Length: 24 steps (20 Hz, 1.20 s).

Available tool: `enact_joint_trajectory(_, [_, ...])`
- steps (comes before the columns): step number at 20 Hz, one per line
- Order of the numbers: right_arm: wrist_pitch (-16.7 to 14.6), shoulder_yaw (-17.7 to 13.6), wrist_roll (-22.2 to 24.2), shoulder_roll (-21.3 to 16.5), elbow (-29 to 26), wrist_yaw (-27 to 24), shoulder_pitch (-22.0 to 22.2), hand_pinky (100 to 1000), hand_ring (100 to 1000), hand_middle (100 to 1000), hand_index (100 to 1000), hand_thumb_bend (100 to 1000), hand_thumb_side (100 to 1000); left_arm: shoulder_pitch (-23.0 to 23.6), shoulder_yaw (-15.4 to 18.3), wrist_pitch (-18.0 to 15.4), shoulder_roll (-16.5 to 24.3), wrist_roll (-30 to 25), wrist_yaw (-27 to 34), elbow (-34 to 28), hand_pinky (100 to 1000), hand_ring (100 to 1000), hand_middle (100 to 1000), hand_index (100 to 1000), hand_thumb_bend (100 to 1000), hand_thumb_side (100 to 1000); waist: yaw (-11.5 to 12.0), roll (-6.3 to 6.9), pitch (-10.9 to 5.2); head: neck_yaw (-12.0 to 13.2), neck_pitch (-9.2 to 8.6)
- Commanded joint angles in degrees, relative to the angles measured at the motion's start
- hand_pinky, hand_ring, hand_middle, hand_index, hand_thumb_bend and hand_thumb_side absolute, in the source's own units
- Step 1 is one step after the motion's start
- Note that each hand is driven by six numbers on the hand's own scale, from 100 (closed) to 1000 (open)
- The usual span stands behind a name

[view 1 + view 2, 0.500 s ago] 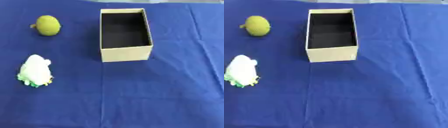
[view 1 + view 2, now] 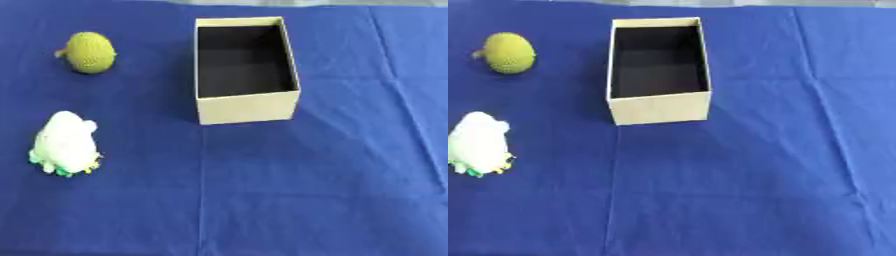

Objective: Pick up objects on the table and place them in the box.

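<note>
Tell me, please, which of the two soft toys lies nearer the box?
The round olive-green toy, at the far left beside the open box. The white toy lies closer to the camera, farther from it.

A tan cardboard box (image 2: 248,107) stands open at the far middle of the desk (image 2: 315,190), which is covered in a blue cloth; its inside is dark. Well to its left, at the far side, lies a round olive-green knitted toy (image 2: 89,52). Nearer, at the left, sits a white plush toy (image 2: 64,143) with small green and yellow bits at its base.
</note>
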Motion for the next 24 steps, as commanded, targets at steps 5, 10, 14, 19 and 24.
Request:
enact_joint_trajectory(5, [-0.6,-0.9,-0.8,-2.6,-0.9,1.5,0.6,877,790,550,781,100,539,4.8,1.1,4.0,10.4,-4.2,-5.7,-0.9,768,793,800,891,100,523,0.8,0.64,-1.42,-1.6,-0.05])
enact_joint_trajectory(10, [-0.5,-0.8,-0.9,-2.7,-0.9,2.0,0.9,877,790,547,781,100,538,7.7,0.1,5.6,18.2,-8.7,-10.5,-0.9,827,843,854,910,100,510,0.9,0.85,-1.36,-1.4,-0.06])
enact_joint_trajectory(14, [-0.4,-0.7,-0.8,-2.8,-0.9,2.2,0.9,877,790,546,780,100,538,9.4,-0.5,6.6,24.5,-12.6,-14.4,-0.9,851,861,874,911,127,499,0.8,1.01,-1.36,-1.1,0.13])
enact_joint_trajectory(19, [-0.3,-0.1,-0.4,-3.0,-0.9,1.8,0.2,877,789,547,781,100,538,11.9,-3.0,7.9,31.7,-17.0,-18.8,-0.9,885,884,891,935,204,526,0.5,1.28,-1.4,-0.8,0.0])
enact_joint_trajectory(24, [-0.1,-0.2,-0.1,-2.8,-0.9,1.8,0.4,878,790,545,780,100,538,13.4,-4.1,8.7,37.1,-21.7,-23.5,1.0,907,902,901,931,321,473,0.3,1.36,-1.31,-0.7,0.03])
